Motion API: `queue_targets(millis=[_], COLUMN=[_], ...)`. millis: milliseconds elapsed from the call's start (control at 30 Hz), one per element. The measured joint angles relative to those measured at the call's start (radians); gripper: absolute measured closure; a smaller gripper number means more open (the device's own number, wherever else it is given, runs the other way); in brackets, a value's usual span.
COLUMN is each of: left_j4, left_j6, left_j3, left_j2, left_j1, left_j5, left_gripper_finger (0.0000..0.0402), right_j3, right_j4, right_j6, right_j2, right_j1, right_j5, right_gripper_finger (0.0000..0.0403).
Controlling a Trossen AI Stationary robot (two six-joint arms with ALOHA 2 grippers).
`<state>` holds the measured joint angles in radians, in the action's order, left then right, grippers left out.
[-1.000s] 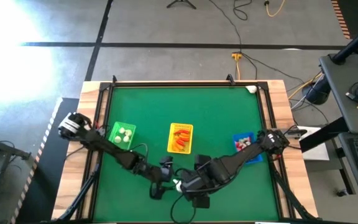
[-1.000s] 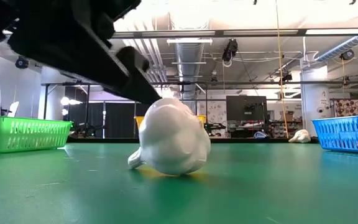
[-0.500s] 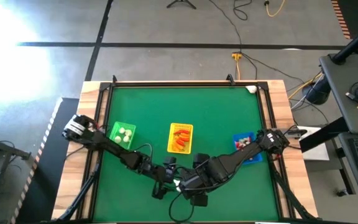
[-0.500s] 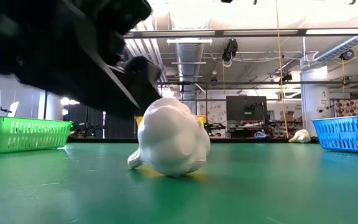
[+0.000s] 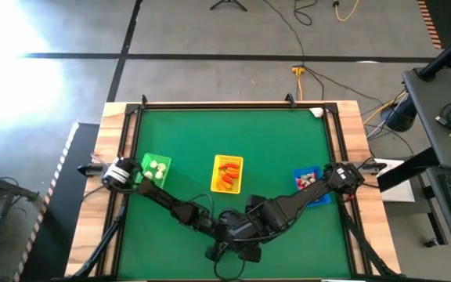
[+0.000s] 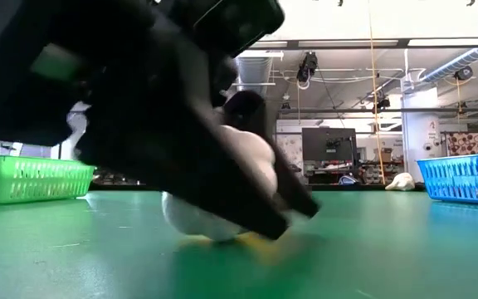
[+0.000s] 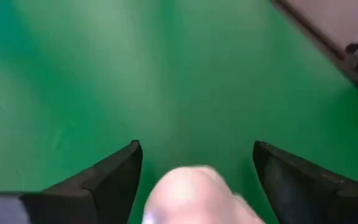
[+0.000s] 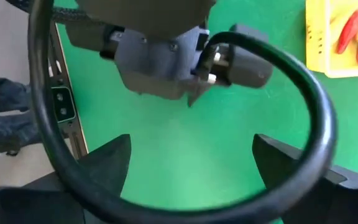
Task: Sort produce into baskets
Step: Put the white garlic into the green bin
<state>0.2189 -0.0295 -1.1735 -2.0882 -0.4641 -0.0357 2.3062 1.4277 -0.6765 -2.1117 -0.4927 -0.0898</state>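
A white garlic-like piece (image 7: 188,193) lies on the green mat near the table's front edge and also shows in the low view (image 6: 251,162). My left gripper (image 7: 197,155) is open and low over it, one finger on each side; I cannot tell whether they touch it. In the high view my left gripper (image 5: 224,233) hides the piece. My right gripper (image 8: 191,155) is open and empty, close beside it (image 5: 243,246). The green basket (image 5: 154,168) holds white pieces, the yellow basket (image 5: 227,174) orange and red ones, and the blue basket (image 5: 310,184) red-and-white ones.
Another white piece (image 5: 317,113) lies at the table's far right corner. The left arm's wrist and cable (image 8: 166,50) fill the room just ahead of my right gripper. Bare mat lies between the baskets and the far edge.
My left gripper has gone toward the table's right edge and down onto the white piece, and its fingers now stand on either side of it. The piece has turned and shifted slightly. My right gripper has kept still.
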Motion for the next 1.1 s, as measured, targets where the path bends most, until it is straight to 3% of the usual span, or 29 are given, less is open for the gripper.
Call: queue_targets(millis=[267, 367, 467, 667, 833, 967, 1100], left_j4=[-0.109, -0.17, -0.278, -0.627, -1.007, -1.325, -1.452], left_j6=[-0.066, -0.112, -0.121, -0.191, -0.462, -0.758, -1.002], left_j3=[0.032, 0.051, 0.065, 0.095, 0.134, 0.218, 0.361], left_j2=[0.048, 0.081, 0.154, 0.407, 0.628, 0.78, 0.894], left_j1=[0.002, -0.006, -0.022, -0.085, -0.103, -0.1, -0.087], left_j5=[-0.013, -0.061, -0.164, -0.478, -0.581, -0.583, -0.561], left_gripper_finger=[0.0215, 0.0223, 0.0223, 0.0218, 0.0218, 0.0218, 0.0218], right_j3=[0.001, 0.001, 0.001, 0.001, 0.001, 0.006, 0.012], right_j4=[-0.001, -0.003, -0.006, -0.005, -0.006, -0.008, -0.008], right_j6=[0.003, 0.003, 0.004, 0.048, 0.109, 0.097, 0.064], right_j2=[0.0, -0.001, -0.002, -0.002, -0.002, -0.002, -0.001], right_j1=[0.002, 0.003, 0.003, 0.008, 0.015, 0.029, 0.033], right_j5=[-0.017, -0.019, -0.023, -0.023, -0.063, -0.069, -0.071], right_gripper_finger=[0.0076, 0.0076, 0.0076, 0.0077, 0.0077, 0.0077, 0.0077])
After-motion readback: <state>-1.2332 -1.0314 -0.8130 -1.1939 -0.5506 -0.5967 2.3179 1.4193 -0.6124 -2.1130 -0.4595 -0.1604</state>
